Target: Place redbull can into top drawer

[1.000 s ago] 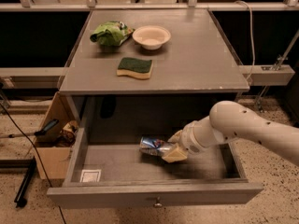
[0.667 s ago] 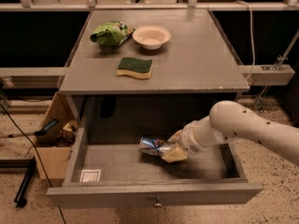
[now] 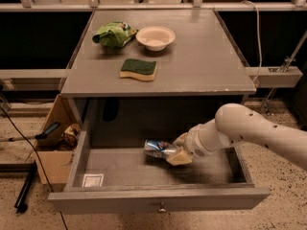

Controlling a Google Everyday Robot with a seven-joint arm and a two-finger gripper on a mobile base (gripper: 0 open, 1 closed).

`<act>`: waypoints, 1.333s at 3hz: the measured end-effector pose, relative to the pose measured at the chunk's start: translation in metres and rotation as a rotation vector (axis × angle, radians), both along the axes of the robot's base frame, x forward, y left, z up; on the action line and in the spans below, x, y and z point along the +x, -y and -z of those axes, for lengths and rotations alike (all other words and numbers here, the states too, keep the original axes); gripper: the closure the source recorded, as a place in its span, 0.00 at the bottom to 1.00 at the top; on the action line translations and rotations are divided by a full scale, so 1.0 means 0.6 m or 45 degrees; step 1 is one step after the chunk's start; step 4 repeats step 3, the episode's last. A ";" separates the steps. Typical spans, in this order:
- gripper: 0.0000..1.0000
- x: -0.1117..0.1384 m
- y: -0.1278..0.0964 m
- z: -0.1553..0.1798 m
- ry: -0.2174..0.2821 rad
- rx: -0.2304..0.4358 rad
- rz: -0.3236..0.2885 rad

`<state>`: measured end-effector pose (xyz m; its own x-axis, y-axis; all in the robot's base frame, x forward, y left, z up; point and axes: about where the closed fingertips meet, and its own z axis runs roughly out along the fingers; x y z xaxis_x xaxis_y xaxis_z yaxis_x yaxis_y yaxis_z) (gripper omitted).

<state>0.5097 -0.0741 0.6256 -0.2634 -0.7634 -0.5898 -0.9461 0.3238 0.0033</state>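
The top drawer (image 3: 158, 198) is pulled out, with a round knob on its front and a white sticker (image 3: 92, 179) on its floor at the front left. The redbull can (image 3: 158, 148), silver and blue, lies on its side low over the drawer floor near the middle. My gripper (image 3: 176, 152) reaches in from the right on the white arm and is at the can's right end. Its tan fingers (image 3: 180, 157) sit around that end of the can.
On the grey tabletop (image 3: 201, 61) stand a green snack bag (image 3: 114, 34), a white bowl (image 3: 155, 37) and a green sponge (image 3: 138, 69). A brown cardboard box (image 3: 53, 147) with clutter stands on the floor left of the drawer.
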 end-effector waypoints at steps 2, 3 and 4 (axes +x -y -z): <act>0.00 0.000 0.000 0.000 0.000 0.000 0.000; 0.00 0.000 0.000 0.000 0.000 0.000 0.000; 0.00 0.000 0.000 0.000 0.000 0.000 0.000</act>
